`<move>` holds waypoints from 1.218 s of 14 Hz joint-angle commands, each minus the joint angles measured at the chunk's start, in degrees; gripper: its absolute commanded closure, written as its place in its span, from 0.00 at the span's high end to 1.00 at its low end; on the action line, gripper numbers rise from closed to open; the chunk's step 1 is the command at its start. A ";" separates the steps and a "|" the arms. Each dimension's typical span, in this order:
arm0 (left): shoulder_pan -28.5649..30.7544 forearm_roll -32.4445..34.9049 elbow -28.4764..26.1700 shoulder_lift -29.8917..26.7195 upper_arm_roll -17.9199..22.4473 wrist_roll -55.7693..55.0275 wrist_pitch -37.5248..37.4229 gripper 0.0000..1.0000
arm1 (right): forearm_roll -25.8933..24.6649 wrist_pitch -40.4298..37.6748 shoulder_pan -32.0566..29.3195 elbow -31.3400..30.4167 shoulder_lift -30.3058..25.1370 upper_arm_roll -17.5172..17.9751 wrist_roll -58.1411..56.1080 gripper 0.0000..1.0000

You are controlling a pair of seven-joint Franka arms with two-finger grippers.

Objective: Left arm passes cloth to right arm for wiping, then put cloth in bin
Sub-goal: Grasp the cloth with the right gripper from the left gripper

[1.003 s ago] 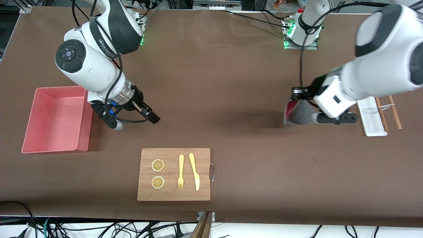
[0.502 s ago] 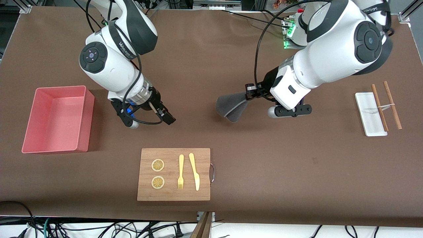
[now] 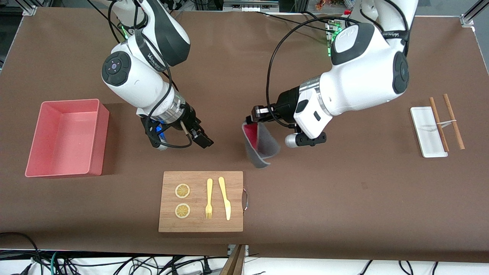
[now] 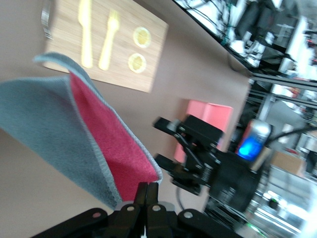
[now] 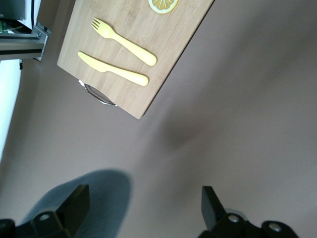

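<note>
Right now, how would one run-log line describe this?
phase: handover | left tool: shut on cloth, above table | right tool: open, nearby | bin: empty

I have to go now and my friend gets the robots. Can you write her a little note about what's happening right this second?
Left gripper: shut on the cloth, which hangs in the air over the bare table, farther from the front camera than the wooden board.
Right gripper: open, empty, over the table between the cloth and the bin.
Bin: pink, at the right arm's end of the table, nothing in it.
Done: cloth picked up, brought to the middle.
Left: hand it to the right gripper, wipe, drop it in the bin.
</note>
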 commanded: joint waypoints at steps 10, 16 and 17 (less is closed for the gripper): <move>1.92 -21.10 -2.95 1.26 0.79 14.57 0.32 0.00 | 6.28 3.89 3.50 0.63 5.88 -0.27 5.20 1.00; 2.01 -21.99 -2.95 1.53 0.79 16.15 0.14 0.00 | 11.63 6.62 4.29 0.63 8.43 -0.27 5.11 1.00; 1.92 -21.99 -3.04 1.53 0.79 16.06 0.14 0.00 | 12.60 6.62 4.65 0.63 8.87 -0.27 5.29 1.00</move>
